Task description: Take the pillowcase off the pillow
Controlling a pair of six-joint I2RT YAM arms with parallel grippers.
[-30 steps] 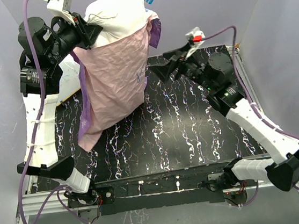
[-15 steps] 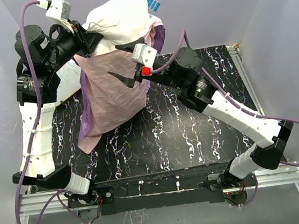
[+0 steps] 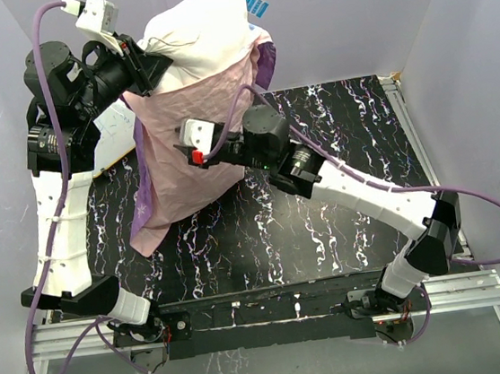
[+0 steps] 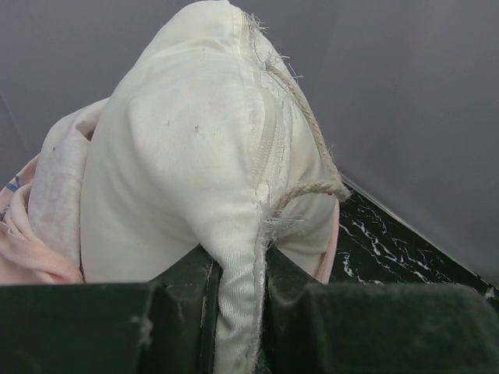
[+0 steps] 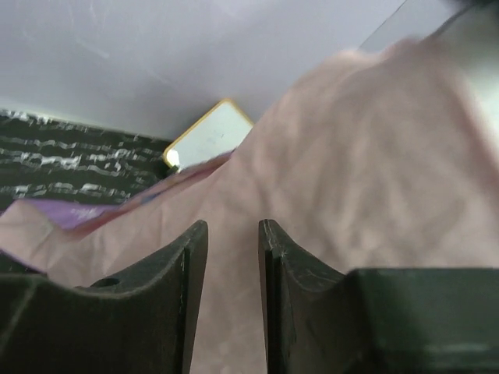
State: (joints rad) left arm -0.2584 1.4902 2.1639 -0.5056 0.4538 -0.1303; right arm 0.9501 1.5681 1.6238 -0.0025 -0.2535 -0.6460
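My left gripper is raised high at the back left, shut on a corner seam of the white pillow; in the left wrist view the jaws pinch that frayed white corner. The pillowcase hangs below the pillow, turned pale pink side out with purple edges, its lower end on the table. My right gripper is pressed up to the hanging pink fabric. In the right wrist view its fingers stand a narrow gap apart, the pillowcase filling the view right behind them.
A yellow-framed whiteboard lies at the table's left side behind the pillowcase, seen also in the right wrist view. The black marbled tabletop stretches to the right. Grey walls close in the back and sides.
My right arm has swung left from the table's right side up to the hanging pillowcase, and its jaws have narrowed. The left arm shifted the pillow slightly, then held still.
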